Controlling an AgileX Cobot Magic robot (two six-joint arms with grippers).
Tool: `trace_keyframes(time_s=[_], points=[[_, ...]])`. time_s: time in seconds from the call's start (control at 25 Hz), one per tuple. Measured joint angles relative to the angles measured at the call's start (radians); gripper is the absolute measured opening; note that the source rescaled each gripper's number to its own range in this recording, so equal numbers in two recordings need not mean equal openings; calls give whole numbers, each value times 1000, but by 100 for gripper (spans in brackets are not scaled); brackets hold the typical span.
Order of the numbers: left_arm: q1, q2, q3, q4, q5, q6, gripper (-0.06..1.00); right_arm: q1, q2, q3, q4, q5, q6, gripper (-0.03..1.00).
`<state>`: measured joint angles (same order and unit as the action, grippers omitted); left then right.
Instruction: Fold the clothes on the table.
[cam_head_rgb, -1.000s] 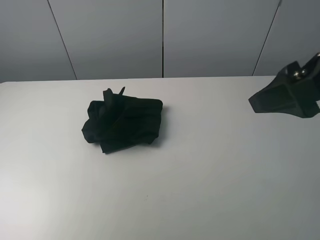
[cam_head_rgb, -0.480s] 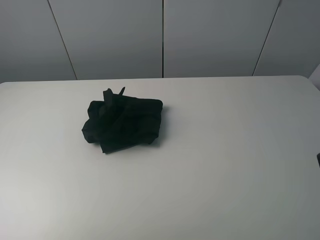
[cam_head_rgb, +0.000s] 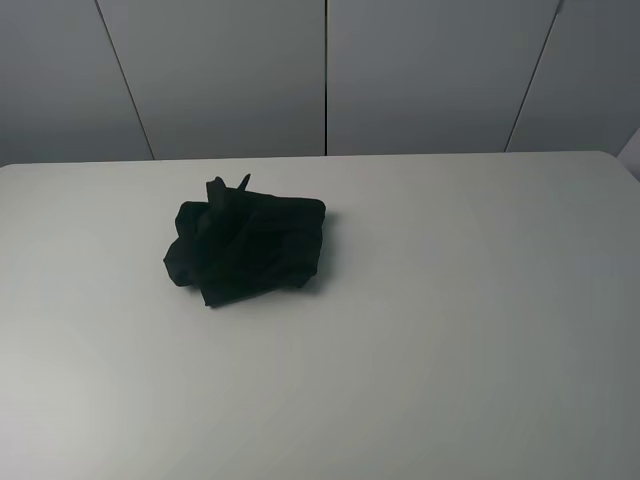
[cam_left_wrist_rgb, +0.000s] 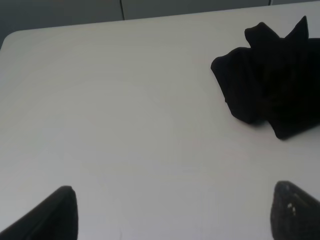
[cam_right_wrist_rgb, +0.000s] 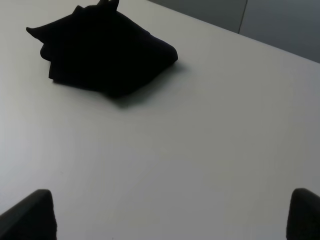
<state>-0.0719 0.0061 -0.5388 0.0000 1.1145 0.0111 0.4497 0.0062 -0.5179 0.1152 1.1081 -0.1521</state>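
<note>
Item 1, the clothes (cam_head_rgb: 245, 247): I see one black garment bunched into a lumpy heap, left of centre in the high view, slightly above the middle of the frame. Two small peaks of cloth stick up at its far edge. No print is visible from here; the fabric reads as solid black with faint creases. In my left wrist view the heap (cam_left_wrist_rgb: 272, 82) sits at the upper right of the frame, running off the right edge. In my right wrist view it (cam_right_wrist_rgb: 100, 50) lies at the upper left, casting a soft shadow on the side nearer the camera.

Item 2, the table (cam_head_rgb: 450, 330): plain white top, filling the lower two thirds of the high view, rounded corner visible at the far right. The heap rests directly on it.

Item 3, left gripper (cam_left_wrist_rgb: 175, 212): I see only two dark fingertips at the lower corners of its wrist view, set wide apart with bare tabletop between them, grasping nothing, well apart from the garment.

Item 4, right gripper (cam_right_wrist_rgb: 172, 212): likewise two dark tips at the lower corners of its view, spread wide, released, holding nothing, well apart from the heap.

Item 5, grey wall panels (cam_head_rgb: 230, 75): upper third of the high view, behind the table, with thin dark seams.
</note>
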Motion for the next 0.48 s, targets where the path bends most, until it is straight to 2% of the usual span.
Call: trace_keyframes(time_s=[0.48], points=[[0, -6, 26, 0, -25, 0, 99, 0, -4, 2, 2, -5, -7, 100]])
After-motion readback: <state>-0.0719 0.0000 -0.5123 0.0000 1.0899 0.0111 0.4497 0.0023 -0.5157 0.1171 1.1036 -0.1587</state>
